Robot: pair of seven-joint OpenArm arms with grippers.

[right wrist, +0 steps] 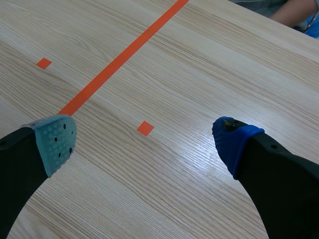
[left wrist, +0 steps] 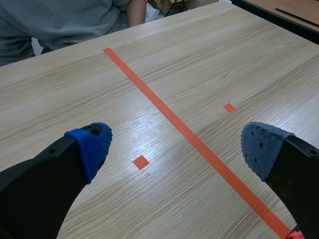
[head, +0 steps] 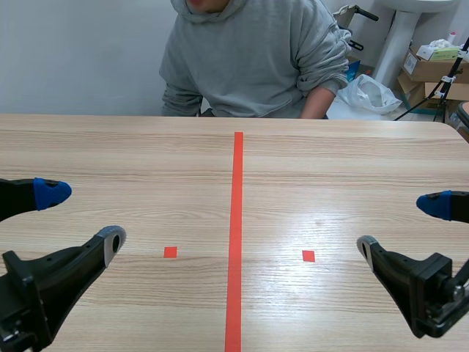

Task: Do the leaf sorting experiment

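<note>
As both gape, L gripper [head: 82,215], R gripper [head: 401,226] well apart

We see a light wooden table [head: 132,169] with a glossy, grained top. An orange-red tape line [head: 236,220] runs along it, passing ahead between the spread jaws of the left gripper [left wrist: 177,147]. One small tape square [left wrist: 141,162] lies between those jaws, another [right wrist: 145,128] between the jaws of the right gripper [right wrist: 143,140]

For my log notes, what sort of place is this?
Likely a robot test lab or workroom: a pale wooden table marked with an orange-red tape line, stacked brown cardboard boxes behind, and a person in a grey hoodie seated across.
</note>
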